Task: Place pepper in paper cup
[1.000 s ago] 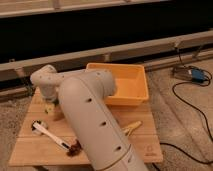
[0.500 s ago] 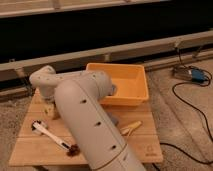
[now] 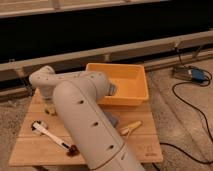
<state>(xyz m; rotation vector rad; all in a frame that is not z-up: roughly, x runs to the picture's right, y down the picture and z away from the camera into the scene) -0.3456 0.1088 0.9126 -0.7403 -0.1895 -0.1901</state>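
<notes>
1. Robot arm [image 3: 92, 132]: rises from the near edge and bends left at the elbow. It hides the middle of the tabletop.
2. Wooden table [image 3: 27, 152]: the near-left part bears a white-handled utensil [image 3: 49, 134]. A small dark red item [image 3: 73, 149] lies at its near end; it may be the pepper, but I cannot tell.
3. Yellow long item [image 3: 131, 128]: lies flat to the right of the arm. A grey-blue item [image 3: 113, 120] sits just beside the arm.
4. Gripper [image 3: 49, 101]: low over the table's far-left part, under the wrist. Whether it is spread or pinching anything cannot be told. A pale yellowish bit [image 3: 50, 109] shows just below it, unidentified.
5. Paper cup: not made out, and probably screened by the arm.
6. Progress, as judged: no pepper is seen in any cup, so placing is not yet done.
7. Orange bin [image 3: 143, 95]: stands at the table's far side, well apart from the gripper.
8. Floor, right: a black cable [image 3: 192, 107] and a blue device [image 3: 194, 75].
</notes>
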